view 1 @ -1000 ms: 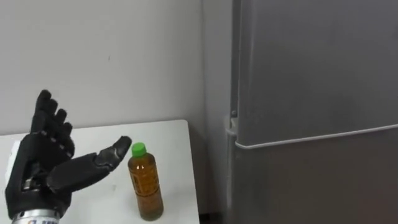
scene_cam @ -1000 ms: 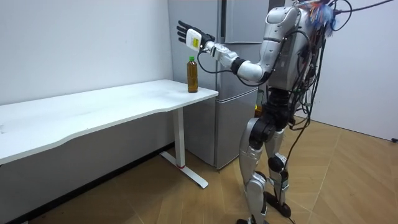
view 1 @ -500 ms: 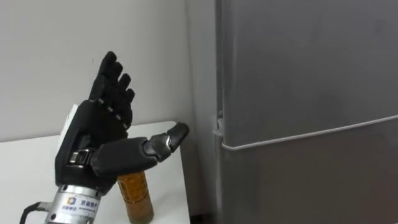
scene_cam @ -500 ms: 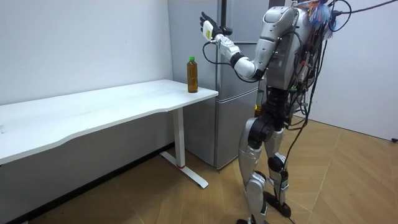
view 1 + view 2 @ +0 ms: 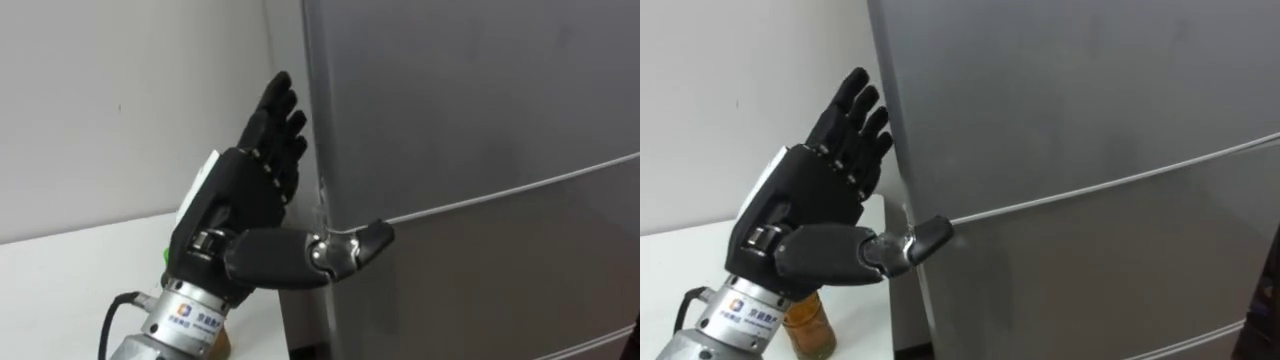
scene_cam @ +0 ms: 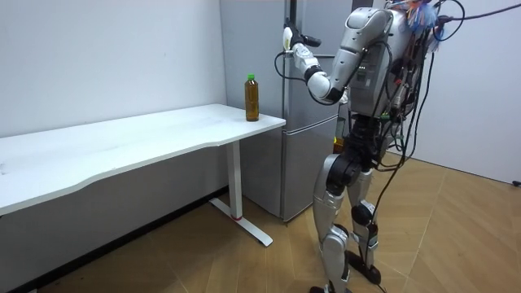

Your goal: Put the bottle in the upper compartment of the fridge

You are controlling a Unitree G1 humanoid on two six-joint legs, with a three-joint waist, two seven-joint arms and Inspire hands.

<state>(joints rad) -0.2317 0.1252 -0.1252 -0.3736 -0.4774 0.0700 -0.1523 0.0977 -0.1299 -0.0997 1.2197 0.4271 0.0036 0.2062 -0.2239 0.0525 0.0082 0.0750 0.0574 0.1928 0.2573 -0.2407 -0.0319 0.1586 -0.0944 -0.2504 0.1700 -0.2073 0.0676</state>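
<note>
The bottle [image 6: 252,98], amber with a green cap, stands upright at the table's corner nearest the fridge. In the eye views my left hand [image 5: 235,200] covers most of it, and just its base [image 5: 808,325] shows below the wrist. This hand is open with straight fingers, raised at the left edge of the grey fridge [image 5: 480,90]. Its fingertips lie along the upper door's [image 5: 1060,80] side, and its thumb [image 5: 350,247] reaches across the seam [image 5: 500,195] between the upper and lower doors. Both doors are closed. In the room view I stand in front of the fridge [image 6: 301,163], left hand [image 6: 291,39] up high.
A long white table [image 6: 146,138] runs along the wall to the left of the fridge, with a narrow gap between them. The wall behind is plain. Wooden floor lies around my feet.
My left hand has moved up and to the right, from beside the bottle to the fridge's left edge. The eye view has swung right toward the fridge. The bottle has not moved.
</note>
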